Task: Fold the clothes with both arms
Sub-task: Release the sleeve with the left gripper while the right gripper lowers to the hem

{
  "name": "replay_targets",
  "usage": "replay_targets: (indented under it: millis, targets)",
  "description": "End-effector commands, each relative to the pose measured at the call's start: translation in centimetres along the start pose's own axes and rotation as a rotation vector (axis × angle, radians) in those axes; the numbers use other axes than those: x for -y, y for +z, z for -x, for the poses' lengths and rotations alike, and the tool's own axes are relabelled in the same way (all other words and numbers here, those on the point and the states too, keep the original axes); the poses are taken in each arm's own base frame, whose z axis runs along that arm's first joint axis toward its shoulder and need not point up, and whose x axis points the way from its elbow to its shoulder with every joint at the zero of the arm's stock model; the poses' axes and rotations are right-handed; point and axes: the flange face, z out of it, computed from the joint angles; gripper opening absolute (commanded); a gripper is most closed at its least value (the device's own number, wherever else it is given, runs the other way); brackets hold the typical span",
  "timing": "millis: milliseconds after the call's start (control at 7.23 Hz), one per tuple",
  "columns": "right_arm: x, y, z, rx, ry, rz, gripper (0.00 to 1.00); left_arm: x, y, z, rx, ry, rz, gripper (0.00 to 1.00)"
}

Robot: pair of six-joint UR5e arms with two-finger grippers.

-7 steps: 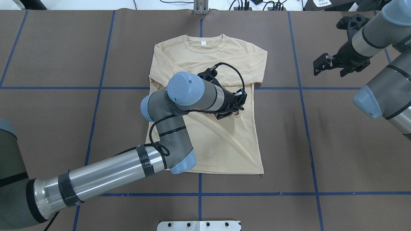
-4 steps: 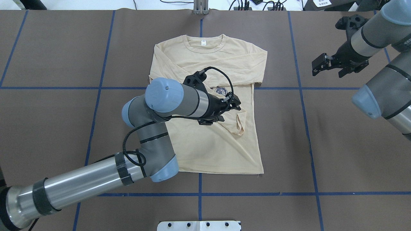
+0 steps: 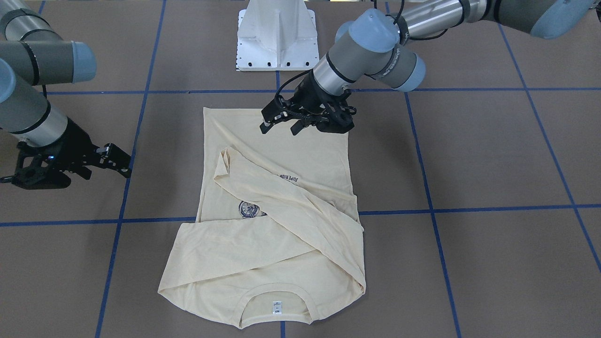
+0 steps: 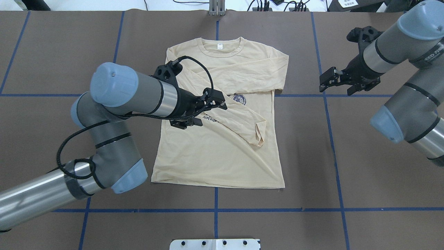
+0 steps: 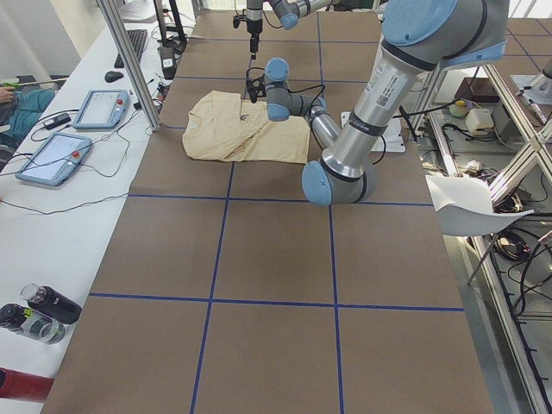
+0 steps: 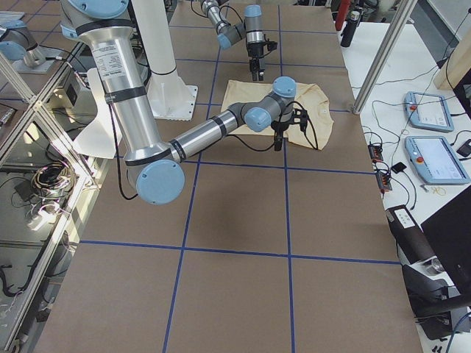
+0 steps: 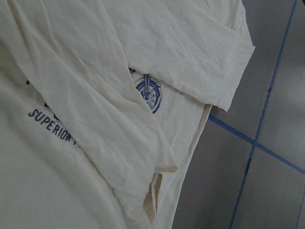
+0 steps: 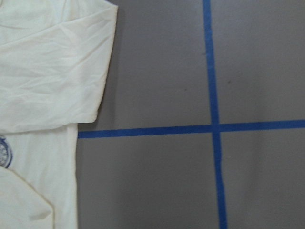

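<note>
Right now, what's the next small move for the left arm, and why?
Probably draw the left gripper back toward the T-shirt's left hem corner: it hangs open and empty over the body, and both sleeves already lie crossed on the chest.

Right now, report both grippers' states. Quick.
Left gripper: open, holding nothing, over the shirt.
Right gripper: open, holding nothing, over bare table.

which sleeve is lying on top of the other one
The diagonal sleeve, whose cuff ends near the shirt edge on the robot's right. It crosses over the other sleeve, which lies folded straight across the chest underneath.
</note>
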Motion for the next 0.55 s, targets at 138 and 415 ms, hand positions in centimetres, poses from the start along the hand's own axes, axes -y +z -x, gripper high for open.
replay_targets:
  millis: [138,415]
  targets:
    - [-9.3,5.0,5.3,0.221,0.13,-0.01,1.0,-0.6,-5.2,6.7,-0.047,0.079,-0.019,0.99]
    - [-13.2,8.2,7.4,0.205,0.157,-0.002,1.0,0.3,-6.1,10.4,-0.059,0.081,-0.095,0.99]
